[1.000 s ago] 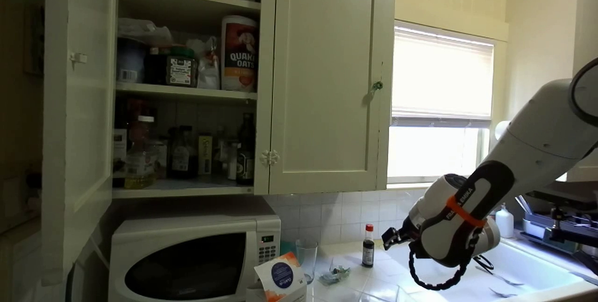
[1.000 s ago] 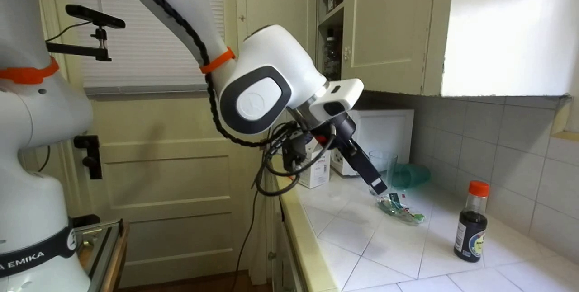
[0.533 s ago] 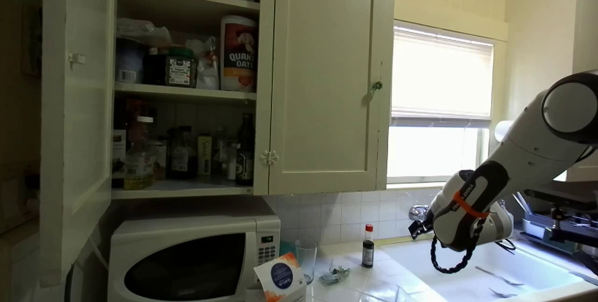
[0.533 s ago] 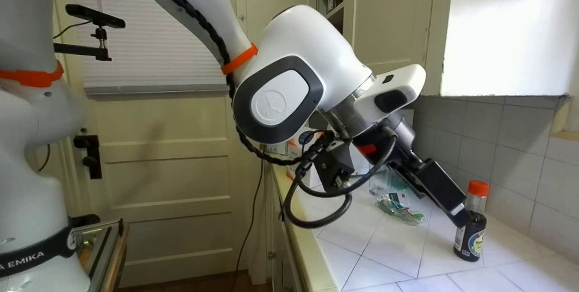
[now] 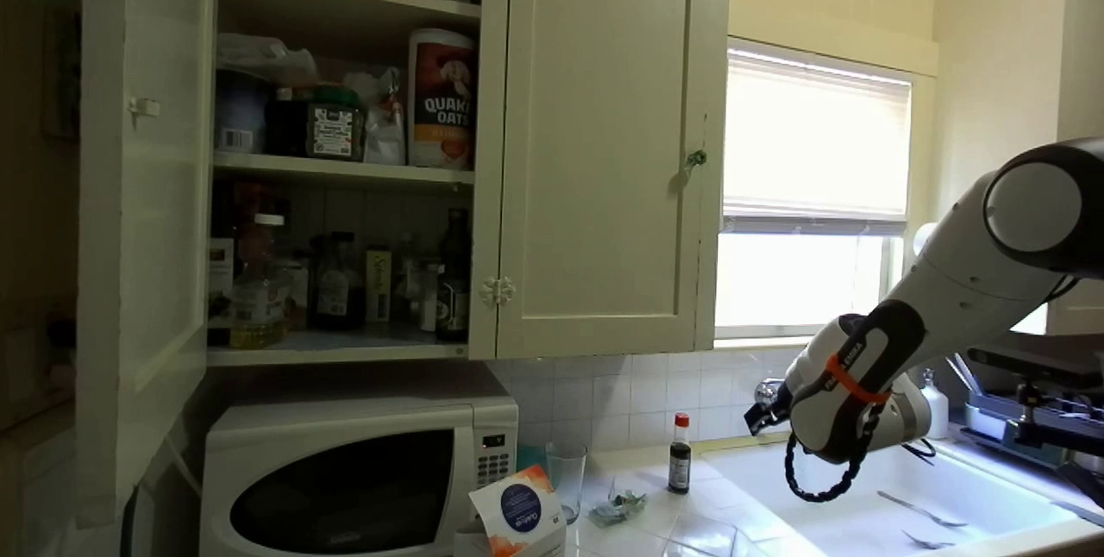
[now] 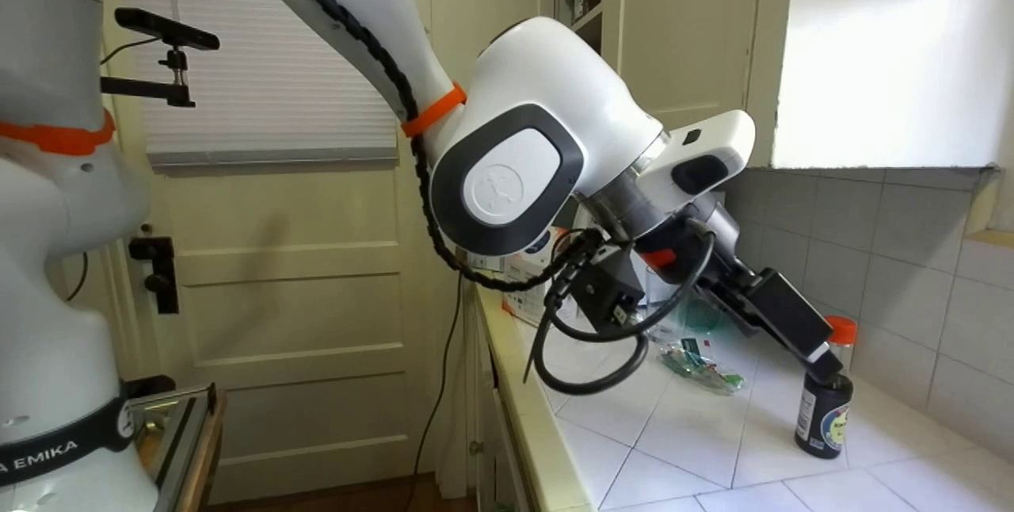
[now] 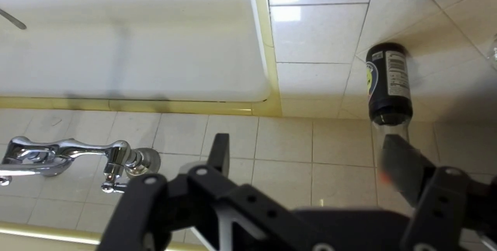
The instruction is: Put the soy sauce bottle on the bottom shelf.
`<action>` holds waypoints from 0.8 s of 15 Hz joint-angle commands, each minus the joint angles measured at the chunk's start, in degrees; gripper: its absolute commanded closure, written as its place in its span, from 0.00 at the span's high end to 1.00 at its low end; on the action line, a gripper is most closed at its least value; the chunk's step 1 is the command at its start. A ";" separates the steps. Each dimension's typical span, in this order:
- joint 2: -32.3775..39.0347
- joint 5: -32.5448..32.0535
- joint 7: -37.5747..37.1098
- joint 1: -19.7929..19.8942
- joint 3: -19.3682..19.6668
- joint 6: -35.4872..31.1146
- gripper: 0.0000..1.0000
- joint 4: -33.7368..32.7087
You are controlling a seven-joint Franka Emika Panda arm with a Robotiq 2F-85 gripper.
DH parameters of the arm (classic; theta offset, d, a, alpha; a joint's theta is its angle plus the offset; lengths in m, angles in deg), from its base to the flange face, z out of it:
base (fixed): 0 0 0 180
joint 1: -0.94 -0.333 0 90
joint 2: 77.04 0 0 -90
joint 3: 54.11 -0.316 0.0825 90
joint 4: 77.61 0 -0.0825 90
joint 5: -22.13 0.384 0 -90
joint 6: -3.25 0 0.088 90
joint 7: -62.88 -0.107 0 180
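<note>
One open cupboard door (image 5: 159, 221) stood at nine o'clock in an exterior view. Next came three shelf boards (image 5: 345, 168); the bottom shelf (image 5: 336, 356), at eight, was crowded with jars and bottles (image 5: 336, 291) too dim to count. One microwave (image 5: 345, 484) sat at seven, one carton (image 5: 521, 512) and one drinking glass (image 5: 566, 472) at six. One soy sauce bottle (image 5: 680, 464), red-capped, stood upright on the tiled counter (image 5: 638, 535) at five. One gripper (image 5: 755, 419) hung at four, apart from the bottle; farther right, one sink (image 5: 862, 527) held two pieces of cutlery (image 5: 909, 506). In the wrist view the two fingers (image 7: 219, 154) were spread wide, wall tiles (image 7: 283, 138) showing between them; the four-o'clock finger covered part of the bottle's top.
</note>
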 commanded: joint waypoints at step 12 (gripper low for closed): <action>15.79 7.08 4.63 -10.38 2.20 -6.01 1.00 -10.82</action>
